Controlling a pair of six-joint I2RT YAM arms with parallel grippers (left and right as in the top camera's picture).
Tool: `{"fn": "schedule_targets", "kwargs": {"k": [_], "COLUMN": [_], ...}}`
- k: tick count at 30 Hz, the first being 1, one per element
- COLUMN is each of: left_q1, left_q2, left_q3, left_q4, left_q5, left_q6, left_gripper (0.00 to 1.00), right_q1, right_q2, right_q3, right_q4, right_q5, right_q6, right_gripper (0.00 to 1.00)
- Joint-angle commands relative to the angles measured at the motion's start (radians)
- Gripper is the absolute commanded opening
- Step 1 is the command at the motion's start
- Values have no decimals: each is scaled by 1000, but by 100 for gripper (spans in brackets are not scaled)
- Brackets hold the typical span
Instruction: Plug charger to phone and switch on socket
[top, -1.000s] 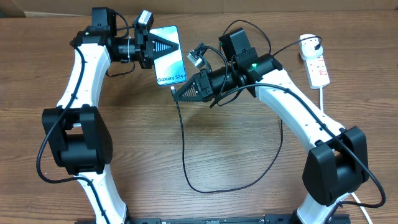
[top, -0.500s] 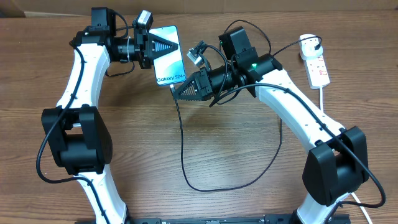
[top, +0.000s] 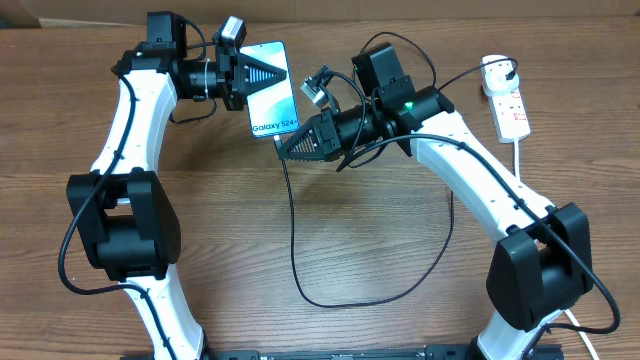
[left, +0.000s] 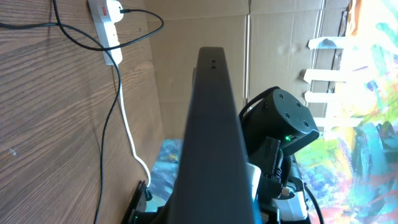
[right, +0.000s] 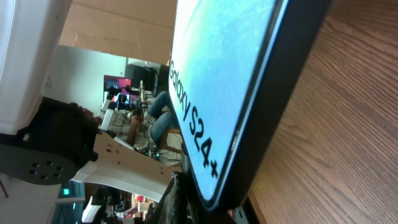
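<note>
Overhead, the left gripper (top: 266, 73) clamps the slim blue-screened phone (top: 276, 102) at the wooden table's (top: 230, 300) far side. The right gripper (top: 284, 150) pinches the long thin black charger cable (top: 294, 230) by its tip at the phone's lower short edge. Align the connector square to the port and push gently. One phone, one cable, one white elongated power-strip socket (top: 510, 105).

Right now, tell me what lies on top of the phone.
A black finger of the left gripper lies across the phone's upper screen; the Galaxy end is bare. The screen beneath that finger is covered.
</note>
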Motion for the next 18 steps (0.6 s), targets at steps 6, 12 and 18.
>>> {"fn": "schedule_targets", "kwargs": {"k": [6, 12, 18], "left_q1": [-8, -8, -8], "left_q2": [-39, -39, -39], "left_q3": [15, 15, 15], "left_q4": [1, 1, 1], "left_q5": [34, 34, 34], "left_q6": [-7, -6, -6], "left_gripper": [4, 4, 4], "right_q1": [-3, -12, -27], "right_q2": [4, 4, 4], "right_q3": [-4, -5, -5], "right_q4": [6, 7, 8], "right_q5": [2, 2, 2], "right_q6": [5, 11, 19], "right_gripper": [4, 4, 4]}}
